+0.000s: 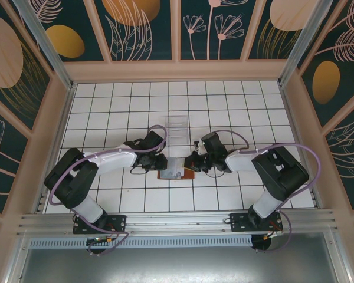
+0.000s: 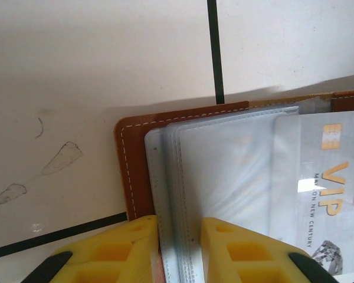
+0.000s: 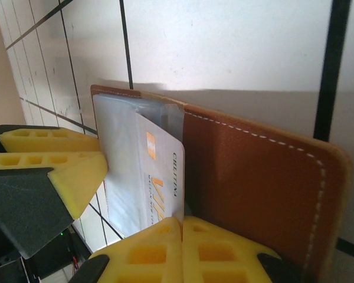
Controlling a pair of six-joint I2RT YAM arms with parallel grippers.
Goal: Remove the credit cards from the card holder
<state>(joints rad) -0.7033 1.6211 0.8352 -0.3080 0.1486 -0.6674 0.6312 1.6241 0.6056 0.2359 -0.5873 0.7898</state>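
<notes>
The brown leather card holder [image 1: 176, 171] lies open on the tiles between both arms. In the left wrist view my left gripper [image 2: 180, 227] is part open at the edge of its stack of clear plastic sleeves [image 2: 224, 171], beside the leather cover [image 2: 135, 171]. A whitish credit card [image 2: 324, 177] printed "VIP" sticks partway out of a sleeve. My right gripper [image 3: 182, 221] is shut on that card's [image 3: 159, 171] edge, right beside the raised leather flap [image 3: 248, 183]. From above, the left gripper [image 1: 163, 162] and right gripper [image 1: 192, 162] face each other across the holder.
A clear acrylic tiered stand [image 1: 177, 127] sits a little beyond the holder, towards the back wall. Open white tiles [image 1: 106, 106] lie around it, and raised walls [image 1: 177, 71] border the table.
</notes>
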